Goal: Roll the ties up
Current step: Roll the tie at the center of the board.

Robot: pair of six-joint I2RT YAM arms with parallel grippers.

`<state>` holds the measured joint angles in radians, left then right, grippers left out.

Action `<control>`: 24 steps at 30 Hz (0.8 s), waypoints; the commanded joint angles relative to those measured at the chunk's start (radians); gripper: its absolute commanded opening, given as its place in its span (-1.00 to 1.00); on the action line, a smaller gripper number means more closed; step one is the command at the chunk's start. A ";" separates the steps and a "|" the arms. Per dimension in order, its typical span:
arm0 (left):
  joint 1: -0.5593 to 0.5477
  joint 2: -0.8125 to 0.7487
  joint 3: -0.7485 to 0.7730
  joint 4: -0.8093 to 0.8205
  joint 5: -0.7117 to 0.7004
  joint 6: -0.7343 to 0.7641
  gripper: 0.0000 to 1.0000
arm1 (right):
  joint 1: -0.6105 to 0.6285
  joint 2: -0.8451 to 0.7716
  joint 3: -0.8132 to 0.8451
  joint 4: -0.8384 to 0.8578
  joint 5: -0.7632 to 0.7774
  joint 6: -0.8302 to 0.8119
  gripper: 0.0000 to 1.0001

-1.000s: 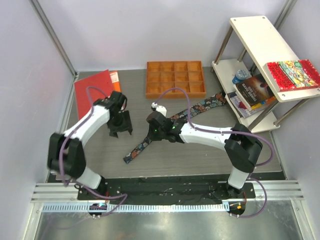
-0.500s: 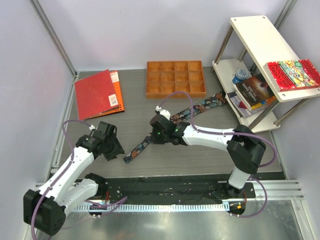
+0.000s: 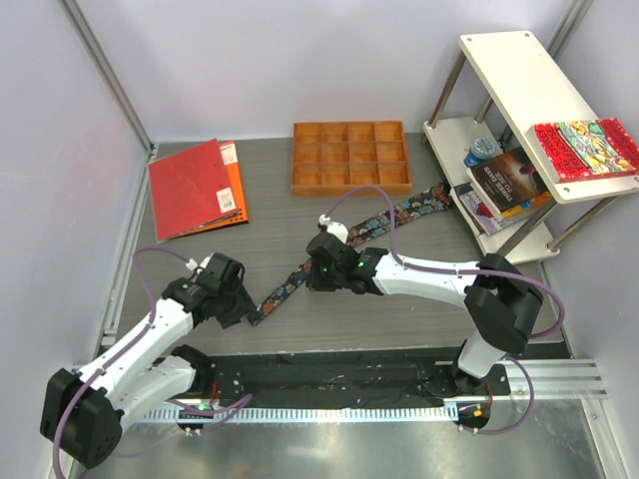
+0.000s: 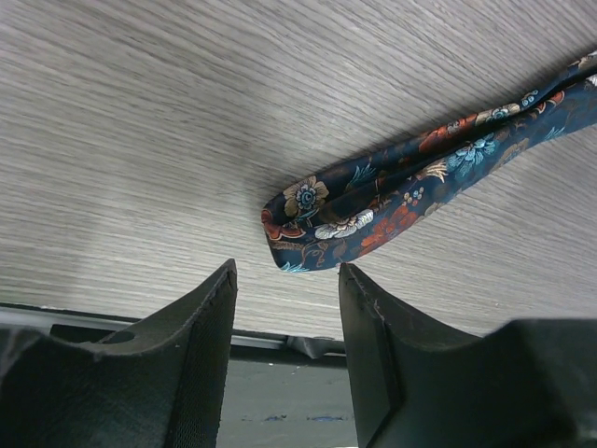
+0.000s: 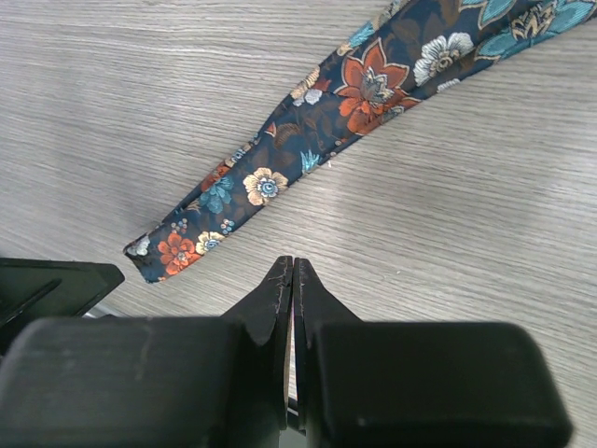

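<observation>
1. The tie (image 3: 285, 290) lies flat and diagonal across the desk (image 3: 270, 220), with its narrow end nearest the left arm, the likely place to start rolling.
2. The left gripper (image 4: 286, 273) is empty, with its jaws apart and lined up on that end.
3. The right gripper (image 5: 292, 263) is pressed together and holds nothing. It sits beside the tie's middle, probably to steady it.

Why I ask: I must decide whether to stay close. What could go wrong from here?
1. The narrow end of the tie lies flat on the table just ahead of the open left gripper, which may shove the fabric rather than pinch it.
2. The right gripper is shut beside the tie, holding nothing, so the fabric could slide when pulled.
3. The tie's far end lies near the shelf and might catch.
</observation>
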<state>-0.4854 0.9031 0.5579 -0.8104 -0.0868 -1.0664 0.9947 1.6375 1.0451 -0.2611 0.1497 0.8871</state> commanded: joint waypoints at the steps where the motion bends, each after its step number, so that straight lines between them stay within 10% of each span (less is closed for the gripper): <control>1: -0.018 0.008 -0.019 0.062 -0.042 -0.033 -0.03 | 0.001 -0.028 -0.007 0.033 0.027 0.009 -0.88; 16: -0.044 0.129 -0.118 0.205 -0.063 -0.055 -0.15 | -0.001 -0.038 -0.031 0.031 0.037 0.009 -0.89; 24: -0.045 0.138 -0.141 0.231 -0.102 -0.043 -0.60 | -0.001 -0.041 -0.026 0.063 -0.016 -0.002 -0.89</control>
<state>-0.5247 1.0203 0.4515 -0.6048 -0.1249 -1.1130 0.9947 1.6363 1.0092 -0.2531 0.1539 0.8894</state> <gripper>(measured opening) 0.228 0.057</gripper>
